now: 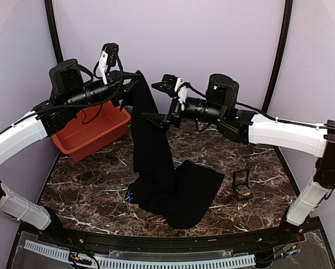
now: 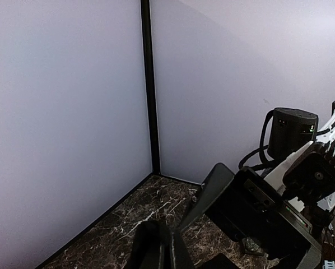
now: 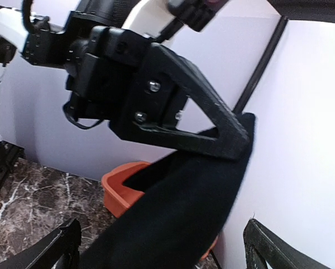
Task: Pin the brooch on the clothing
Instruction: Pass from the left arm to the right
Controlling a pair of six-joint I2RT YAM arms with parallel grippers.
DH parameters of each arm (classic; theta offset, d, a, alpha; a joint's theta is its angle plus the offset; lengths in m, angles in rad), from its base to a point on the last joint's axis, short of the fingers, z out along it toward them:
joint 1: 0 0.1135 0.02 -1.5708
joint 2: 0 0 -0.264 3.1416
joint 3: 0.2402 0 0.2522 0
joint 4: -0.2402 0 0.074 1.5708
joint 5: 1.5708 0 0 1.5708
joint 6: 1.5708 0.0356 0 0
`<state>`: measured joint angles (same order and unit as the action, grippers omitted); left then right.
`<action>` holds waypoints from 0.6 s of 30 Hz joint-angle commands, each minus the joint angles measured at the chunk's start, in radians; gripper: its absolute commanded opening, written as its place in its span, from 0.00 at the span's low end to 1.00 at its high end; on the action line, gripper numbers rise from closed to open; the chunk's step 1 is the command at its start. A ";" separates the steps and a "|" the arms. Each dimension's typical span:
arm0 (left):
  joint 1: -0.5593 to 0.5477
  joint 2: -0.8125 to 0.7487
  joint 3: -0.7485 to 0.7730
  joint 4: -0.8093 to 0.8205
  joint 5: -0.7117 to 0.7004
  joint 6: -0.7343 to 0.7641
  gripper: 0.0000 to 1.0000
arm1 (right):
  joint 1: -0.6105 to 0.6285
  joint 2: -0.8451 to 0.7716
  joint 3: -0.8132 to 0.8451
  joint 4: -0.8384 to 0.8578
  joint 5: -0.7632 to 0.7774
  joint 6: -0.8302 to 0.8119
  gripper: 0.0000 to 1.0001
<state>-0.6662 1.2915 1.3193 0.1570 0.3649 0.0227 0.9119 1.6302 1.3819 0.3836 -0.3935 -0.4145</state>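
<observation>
— High over the surface (image 1: 89, 190), left gripper (image 1: 129, 78): jaws?
— Clamped on the black T-shirt (image 1: 153, 162), which hangs down, its lower end heaped on the marble.
— Right gripper (image 1: 150, 101)?
— Jaws spread wide, hanging cloth between them. Brooch (image 1: 244, 194) lies in the open black case (image 1: 240, 178), right side, well apart.

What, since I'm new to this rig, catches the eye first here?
A black T-shirt hangs in a long column from the shut left tool high at the back, its lower end heaped on the marble table. The right tool gapes open beside it; a red tub sits back left.
</observation>
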 commanded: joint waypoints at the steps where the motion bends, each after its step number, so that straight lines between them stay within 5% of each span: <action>1: -0.007 0.013 0.006 0.032 0.048 -0.002 0.01 | 0.006 0.055 0.042 -0.070 -0.172 0.062 0.95; 7: -0.010 0.026 0.003 0.054 0.073 -0.017 0.01 | 0.002 0.110 0.089 -0.090 -0.045 0.109 0.55; 11: -0.014 0.023 -0.005 0.072 0.080 -0.018 0.01 | -0.013 0.121 0.097 -0.073 0.067 0.136 0.06; 15: -0.015 0.010 -0.030 0.102 0.060 -0.018 0.04 | -0.051 0.112 0.079 -0.028 0.184 0.182 0.00; 17: -0.015 -0.006 -0.052 0.115 0.021 -0.059 0.29 | -0.080 0.099 0.059 -0.001 0.259 0.213 0.00; 18: -0.016 -0.020 -0.072 0.117 -0.027 -0.066 0.55 | -0.098 0.091 0.047 0.013 0.295 0.226 0.00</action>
<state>-0.6746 1.3285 1.2942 0.2077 0.4099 0.0006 0.8772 1.7458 1.4467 0.3130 -0.2825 -0.2619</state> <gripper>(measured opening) 0.241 0.010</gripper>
